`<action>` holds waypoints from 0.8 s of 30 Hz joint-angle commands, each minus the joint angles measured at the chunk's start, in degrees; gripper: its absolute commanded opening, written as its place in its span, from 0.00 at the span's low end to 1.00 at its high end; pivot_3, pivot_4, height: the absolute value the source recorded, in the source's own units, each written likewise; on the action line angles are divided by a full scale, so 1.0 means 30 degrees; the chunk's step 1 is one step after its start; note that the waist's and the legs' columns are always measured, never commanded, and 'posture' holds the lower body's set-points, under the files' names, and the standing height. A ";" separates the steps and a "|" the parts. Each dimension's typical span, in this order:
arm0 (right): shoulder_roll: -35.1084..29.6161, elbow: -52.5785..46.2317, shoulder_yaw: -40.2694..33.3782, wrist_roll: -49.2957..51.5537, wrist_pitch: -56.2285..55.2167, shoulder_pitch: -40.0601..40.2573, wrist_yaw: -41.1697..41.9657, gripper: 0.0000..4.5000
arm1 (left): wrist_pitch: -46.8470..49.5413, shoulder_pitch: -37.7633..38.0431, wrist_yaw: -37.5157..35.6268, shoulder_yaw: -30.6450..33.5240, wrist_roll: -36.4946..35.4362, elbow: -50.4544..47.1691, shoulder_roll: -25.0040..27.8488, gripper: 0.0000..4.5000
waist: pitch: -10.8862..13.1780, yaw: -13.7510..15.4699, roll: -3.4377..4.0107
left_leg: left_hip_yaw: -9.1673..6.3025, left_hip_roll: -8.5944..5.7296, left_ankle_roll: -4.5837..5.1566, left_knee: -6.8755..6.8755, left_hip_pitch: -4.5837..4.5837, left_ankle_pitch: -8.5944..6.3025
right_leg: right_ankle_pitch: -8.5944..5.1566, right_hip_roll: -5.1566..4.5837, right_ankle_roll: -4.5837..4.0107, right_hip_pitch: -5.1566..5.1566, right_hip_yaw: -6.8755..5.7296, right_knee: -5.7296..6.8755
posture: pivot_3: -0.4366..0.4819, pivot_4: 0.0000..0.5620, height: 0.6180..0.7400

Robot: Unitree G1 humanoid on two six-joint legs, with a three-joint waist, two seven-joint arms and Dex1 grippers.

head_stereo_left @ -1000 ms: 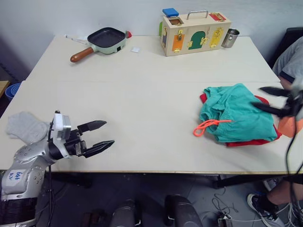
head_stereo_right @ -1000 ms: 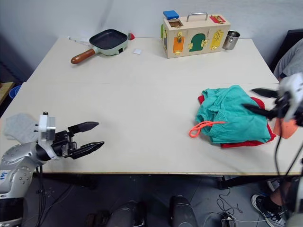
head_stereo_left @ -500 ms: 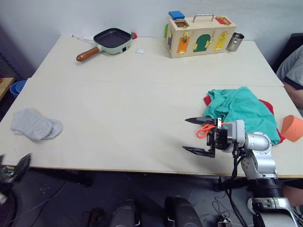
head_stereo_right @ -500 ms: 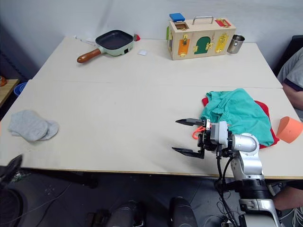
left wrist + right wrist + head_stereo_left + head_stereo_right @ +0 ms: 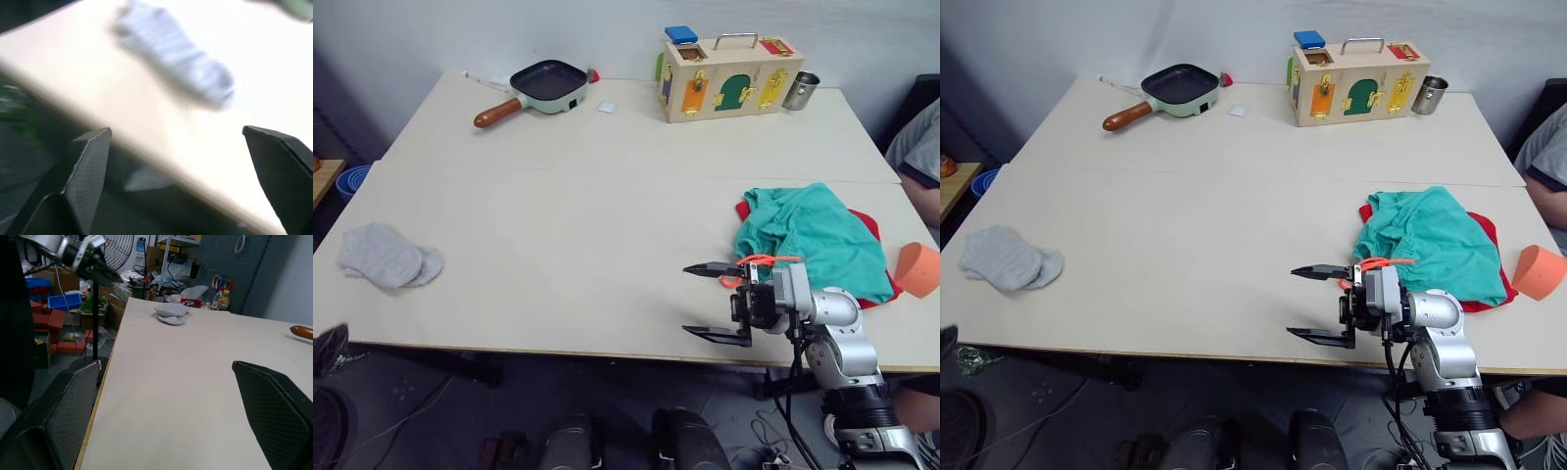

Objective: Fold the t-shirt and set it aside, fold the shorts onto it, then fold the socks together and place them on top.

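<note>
The right end effector is held wide open and empty above the table, just beside the shorts, which are piled on the t-shirt. The left end effector is likewise spread open, off the table's near edge. The socks are left unfolded, well apart from the pile, so only that last step appears to remain.

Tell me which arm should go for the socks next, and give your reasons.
Left. The socks lie near the table's left edge, and the left wrist view shows the left gripper open just off that edge. The right gripper hangs open by the shorts, far across.
</note>
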 commanded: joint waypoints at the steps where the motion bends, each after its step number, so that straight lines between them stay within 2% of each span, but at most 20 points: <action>1: -0.0205 -0.1109 -0.0077 0.0292 -0.0139 0.0036 -0.0108 0.98 | 0.1488 -0.2033 0.3781 -0.0111 -0.2936 0.1781 0.1438 1.00 | -0.0004 -0.0131 0.0017 | 0.0005 -0.0005 -0.0002 -0.0008 0.0017 -0.0006 | 0.0000 0.0001 0.0000 0.0007 0.0008 0.0001 | 0.48 0.27 1.00; 7: -0.0185 -0.1328 -0.0196 0.0230 -0.0142 -0.0661 -0.0861 0.98 | 0.3006 -0.7722 0.6887 -0.2886 -0.2316 0.7838 0.4077 1.00 | -0.0003 -0.0041 0.0015 | 0.0013 -0.0012 -0.0006 -0.0029 0.0021 0.0011 | -0.0002 0.0017 -0.0003 0.0002 -0.0021 0.0024 | 0.48 0.27 1.00; 14: -0.0337 -0.1642 0.0070 0.0051 0.0520 -0.0884 -0.1806 0.98 | 0.4270 -1.2842 0.5932 -0.6143 0.0034 1.3179 0.4874 1.00 | -0.0024 0.0062 -0.0032 | 0.0020 -0.0040 -0.0023 -0.0021 0.0015 0.0017 | 0.0007 0.0021 0.0014 -0.0006 -0.0026 0.0072 | 0.48 0.27 1.00; 19: -0.0508 -0.2246 0.0210 -0.0038 0.0999 -0.0815 -0.2317 0.98 | 0.5119 -1.5450 0.4912 -0.7118 0.1542 1.6095 0.4794 1.00 | -0.0026 0.0182 -0.0021 | 0.0025 -0.0043 -0.0052 -0.0011 0.0027 0.0041 | 0.0006 0.0022 0.0015 -0.0015 -0.0022 0.0126 | 0.48 0.27 1.00; 22: -0.0450 -0.2358 0.0238 -0.0144 0.1147 -0.0973 -0.2737 1.00 | 0.5375 -1.6643 0.4121 -0.7416 0.2540 1.7462 0.4686 0.87 | -0.0030 0.0444 -0.0014 | 0.0025 -0.0043 -0.0075 -0.0007 0.0042 0.0069 | 0.0006 0.0020 0.0016 -0.0014 -0.0023 0.0151 | 0.48 0.27 1.00; 24: -0.0436 -0.2481 0.0228 -0.0175 0.1241 -0.1033 -0.2990 1.00 | 0.5358 -1.7318 0.3693 -0.7533 0.3161 1.8092 0.4553 0.73 | -0.0031 0.0600 -0.0012 | 0.0025 -0.0043 -0.0081 -0.0001 0.0043 0.0079 | 0.0006 0.0019 0.0016 -0.0016 -0.0023 0.0159 | 0.48 0.27 1.00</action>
